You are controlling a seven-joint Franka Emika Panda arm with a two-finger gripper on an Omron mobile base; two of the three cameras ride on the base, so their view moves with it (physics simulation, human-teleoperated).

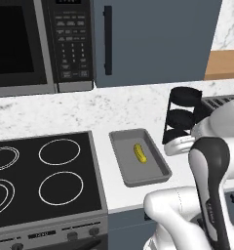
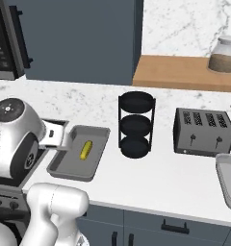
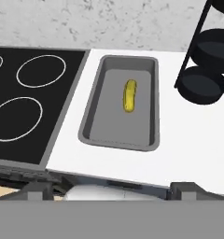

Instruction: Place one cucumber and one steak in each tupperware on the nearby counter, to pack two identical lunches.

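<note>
On the counter (image 2: 175, 187), just right of the black cooktop (image 1: 36, 171), sits a grey rectangular tupperware (image 3: 93, 126) with one small yellow-green cucumber (image 3: 129, 95) lying lengthwise near its middle, apart from the walls. No steak shows in it. A second grey container (image 2: 224, 185) sits at the far right edge of the right base view, right of the toaster (image 2: 202, 131); something dark lies in it, but it is cut off by the frame and I cannot tell what it is. A black three-tier rack (image 2: 135, 124) stands between the first tupperware and the toaster.

The gripper (image 3: 112, 189) hangs above the near edge of the counter, looking down at the tupperware, its fingers spread about as wide as they go and nothing between them.

The cucumber looks light, stiff and smooth, a rounded, slightly curved body that could roll or slip between flat pads. If it has to be taken again, the best hold is probably across its short width at mid-length, jaws square to its long axis. A steak would likely be flatter and softer, better gripped across its narrow side, low against the surface.
</note>
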